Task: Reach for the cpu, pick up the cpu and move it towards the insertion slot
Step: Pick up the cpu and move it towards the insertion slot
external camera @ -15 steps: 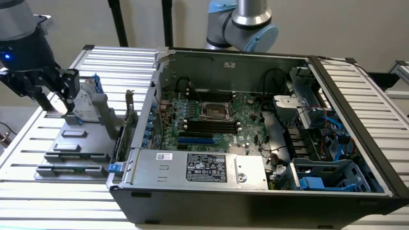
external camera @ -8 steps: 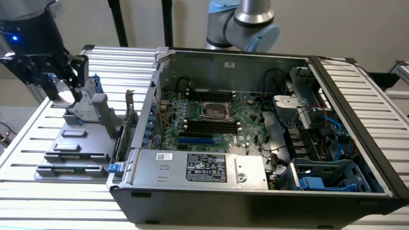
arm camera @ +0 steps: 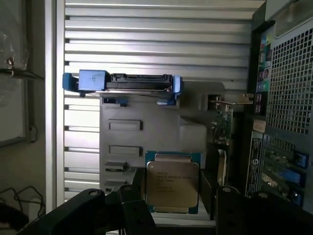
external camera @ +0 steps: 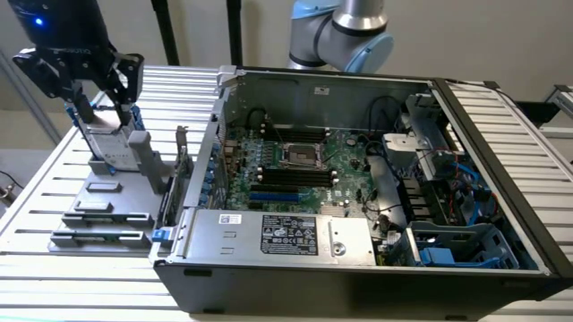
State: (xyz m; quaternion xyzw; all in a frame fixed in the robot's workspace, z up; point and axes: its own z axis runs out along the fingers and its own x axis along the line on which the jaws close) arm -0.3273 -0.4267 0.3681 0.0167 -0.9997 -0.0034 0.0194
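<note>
Pincer (external camera: 106,113) holds the cpu (arm camera: 172,183) (insertion slot (external camera: 300,155) well apart).

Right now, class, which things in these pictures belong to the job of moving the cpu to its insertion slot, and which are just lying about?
Belong to the job: cpu; insertion slot; gripper, holding the cpu.

Just lying about: hard drive with blue rails; black memory slots; labelled silver box in the case.
</note>
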